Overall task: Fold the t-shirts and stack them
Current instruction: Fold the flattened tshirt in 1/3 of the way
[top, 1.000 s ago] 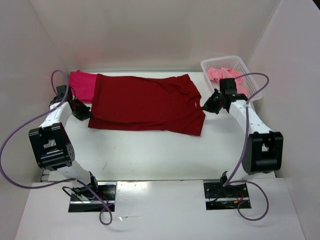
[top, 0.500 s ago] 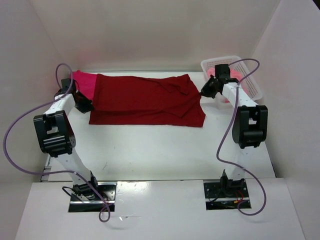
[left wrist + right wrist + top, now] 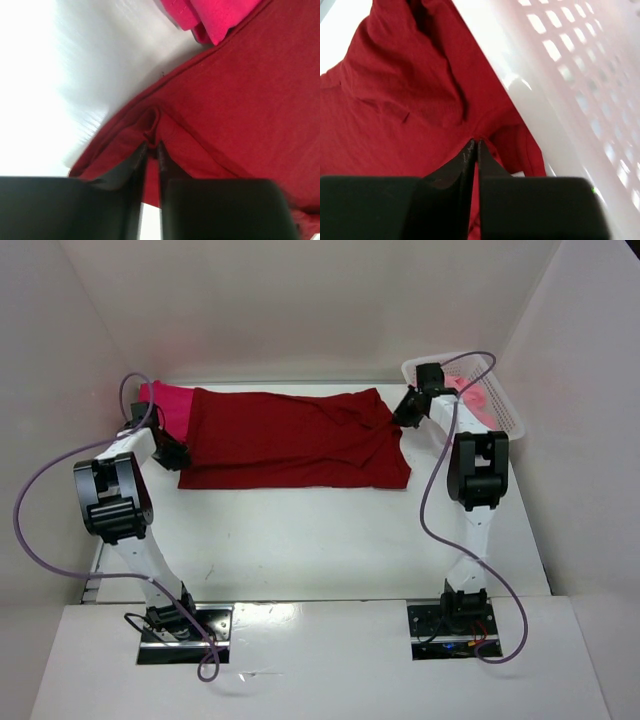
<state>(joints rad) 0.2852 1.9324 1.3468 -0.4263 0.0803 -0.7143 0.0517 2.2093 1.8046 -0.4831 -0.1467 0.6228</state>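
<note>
While the dark red t-shirt (image 3: 290,440) lies spread on the far half of the white bench (image 3: 300,530), the left gripper (image 3: 182,457) pinches its left edge, fingers nearly together w/ a cloth ridge btwn them. The right gripper (image 3: 400,415) is clamped on its right edge, beside the basket (image 3: 508,415). The crimson-pink t-shirt (image 3: 168,405) touches its far left end. The light pink t-shirt (image 3: 472,392) sits in the basket. White walls all round.

A dark red shirt (image 3: 290,440) is laid out on the table (image 3: 300,530), with a bright pink shirt (image 3: 168,405) touching its left end. A light pink shirt (image 3: 470,390) is seen in the basket (image 3: 510,420).
</note>
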